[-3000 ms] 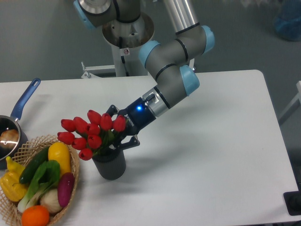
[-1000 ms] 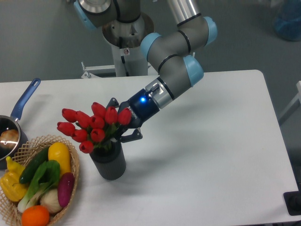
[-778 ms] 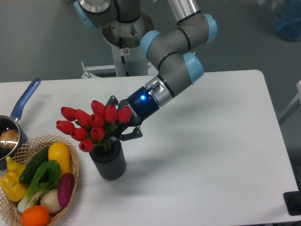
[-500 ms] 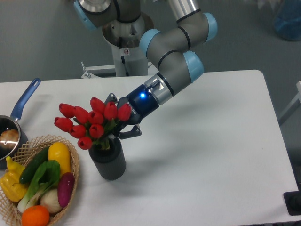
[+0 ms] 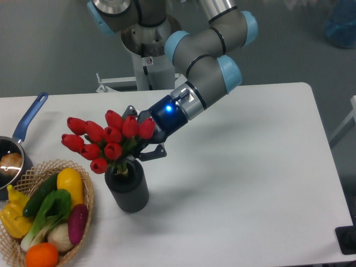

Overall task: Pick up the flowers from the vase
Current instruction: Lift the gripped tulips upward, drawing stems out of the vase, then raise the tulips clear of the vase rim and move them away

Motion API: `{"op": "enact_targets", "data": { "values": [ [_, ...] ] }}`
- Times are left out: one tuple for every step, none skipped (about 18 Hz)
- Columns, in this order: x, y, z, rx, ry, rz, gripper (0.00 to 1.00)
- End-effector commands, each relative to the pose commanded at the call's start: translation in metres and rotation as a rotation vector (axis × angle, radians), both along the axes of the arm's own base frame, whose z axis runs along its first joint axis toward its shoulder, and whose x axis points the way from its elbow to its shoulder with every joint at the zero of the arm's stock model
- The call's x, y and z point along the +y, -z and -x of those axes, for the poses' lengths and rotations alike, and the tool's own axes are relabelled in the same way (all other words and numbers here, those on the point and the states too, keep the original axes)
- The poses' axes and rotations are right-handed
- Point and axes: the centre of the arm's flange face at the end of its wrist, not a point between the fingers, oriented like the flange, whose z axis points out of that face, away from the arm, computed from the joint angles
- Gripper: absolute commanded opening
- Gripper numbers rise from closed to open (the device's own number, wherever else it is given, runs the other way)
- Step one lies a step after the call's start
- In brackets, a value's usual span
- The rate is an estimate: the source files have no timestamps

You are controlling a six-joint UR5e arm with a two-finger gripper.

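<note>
Camera view: gripper (image 5: 135,146), clamped on the flowers (image 5: 103,142), has risen; stems are sliding up from the vase (image 5: 128,186) near the table's (image 5: 250,167) left edge, extraction underway.

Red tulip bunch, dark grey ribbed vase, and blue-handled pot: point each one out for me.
Red tulip bunch (image 5: 103,142), fixed camera view, on a bud mid-bunch.
Dark grey ribbed vase (image 5: 130,194), fixed camera view, on its front wall.
Blue-handled pot (image 5: 30,118), fixed camera view, on the handle.

Left of vase (image 5: 128,191): vegetable basket (image 5: 89,211) close beside it blocks passage.
Far left: blue-handled pot (image 5: 22,139).
Right half of table (image 5: 250,167): open room.
</note>
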Motion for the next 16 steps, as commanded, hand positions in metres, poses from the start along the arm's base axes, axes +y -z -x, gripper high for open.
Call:
{"op": "enact_targets", "data": {
  "values": [
    [0.0, -0.001, 0.001, -0.004, -0.003, 0.002, 0.4],
    [-0.001, -0.003, 0.002, -0.002, -0.004, -0.001, 0.4],
    [-0.001, -0.005, 0.001, 0.0, -0.004, -0.004, 0.4],
    [-0.001, -0.006, 0.001, -0.005, -0.004, -0.008, 0.4],
    [-0.001, -0.007, 0.001, -0.012, -0.002, -0.018, 0.4],
    [-0.002, -0.009, 0.002, -0.018, -0.002, -0.03, 0.4],
    [-0.004, -0.013, 0.003, -0.018, -0.006, -0.039, 0.4],
    [-0.004, -0.015, 0.002, -0.019, -0.005, -0.044, 0.4],
    [-0.005, -0.015, 0.003, -0.022, -0.008, -0.043, 0.4],
    [-0.007, -0.018, 0.003, -0.024, -0.011, -0.043, 0.4],
    [-0.007, -0.02, 0.004, -0.024, -0.013, -0.045, 0.4],
    [-0.007, -0.023, 0.004, -0.027, -0.013, -0.049, 0.4],
    [-0.007, -0.025, 0.004, -0.036, -0.013, -0.052, 0.4],
    [-0.007, -0.028, 0.004, -0.045, -0.014, -0.057, 0.4],
    [-0.008, -0.029, 0.005, -0.047, -0.017, -0.056, 0.4],
    [-0.009, -0.032, 0.006, -0.051, -0.021, -0.056, 0.4]
  ]
}}
